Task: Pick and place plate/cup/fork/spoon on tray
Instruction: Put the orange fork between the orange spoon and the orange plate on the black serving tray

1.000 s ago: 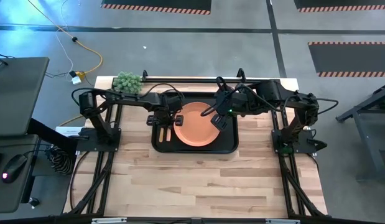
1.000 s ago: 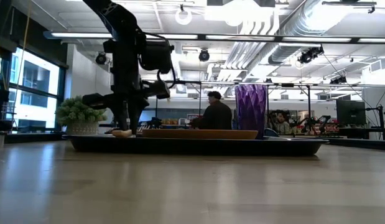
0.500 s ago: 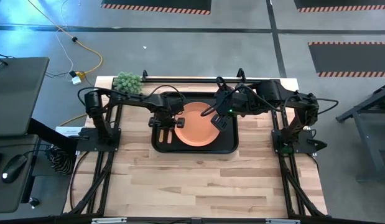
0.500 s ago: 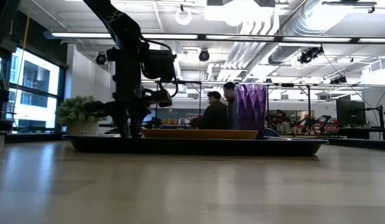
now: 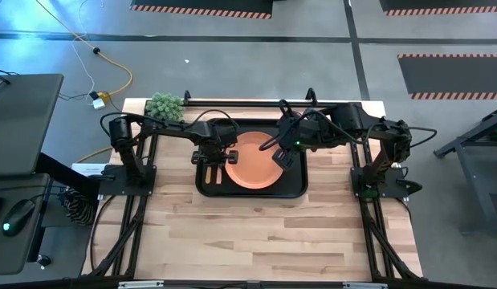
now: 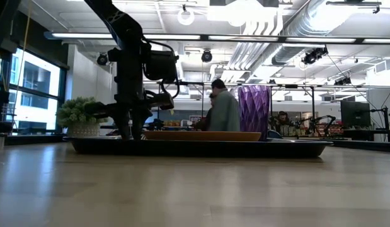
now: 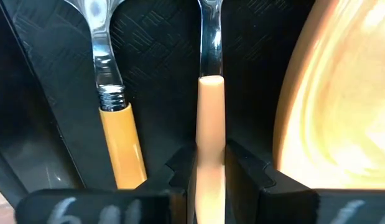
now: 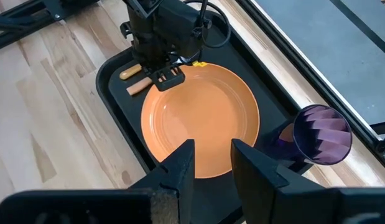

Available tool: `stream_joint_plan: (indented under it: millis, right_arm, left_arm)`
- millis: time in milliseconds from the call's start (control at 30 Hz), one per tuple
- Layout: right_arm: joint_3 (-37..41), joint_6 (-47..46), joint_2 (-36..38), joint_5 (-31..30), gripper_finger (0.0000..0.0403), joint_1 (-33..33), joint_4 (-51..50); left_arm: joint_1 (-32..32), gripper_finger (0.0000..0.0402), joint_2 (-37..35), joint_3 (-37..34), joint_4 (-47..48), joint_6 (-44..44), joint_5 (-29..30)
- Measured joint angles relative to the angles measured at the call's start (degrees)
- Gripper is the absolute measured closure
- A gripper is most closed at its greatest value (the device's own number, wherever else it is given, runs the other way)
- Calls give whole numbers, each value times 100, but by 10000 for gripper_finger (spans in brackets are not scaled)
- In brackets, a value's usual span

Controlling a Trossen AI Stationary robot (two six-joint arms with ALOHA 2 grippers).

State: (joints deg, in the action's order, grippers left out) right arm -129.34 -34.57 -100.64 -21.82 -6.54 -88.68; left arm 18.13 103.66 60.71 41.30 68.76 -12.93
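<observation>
Plate (image 5: 254, 160), cup (image 8: 320, 135), spoon (image 7: 111, 93) on tray (image 5: 292, 189). Left gripper (image 7: 211, 171) clamps fork (image 7: 210, 112) handle frame-left of plate; release remains. Right gripper (image 8: 209, 163) open, empty.

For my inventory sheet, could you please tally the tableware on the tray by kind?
Plate: 1
Cup: 1
Fork: 1
Spoon: 1
Total: 4, all on the tray.
</observation>
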Motion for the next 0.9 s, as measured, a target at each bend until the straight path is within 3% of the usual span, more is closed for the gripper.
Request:
stream_joint_plan:
  millis: [500, 900]
  right_arm:
    - [0, 2, 0, 26, 306, 2, 0]
    - [0, 2, 0, 24, 306, 2, 0]
  left_arm:
    - [-20, 299, 0, 0, -1, -31, 9]
    - [-28, 296, 0, 0, 73, -193, -55]
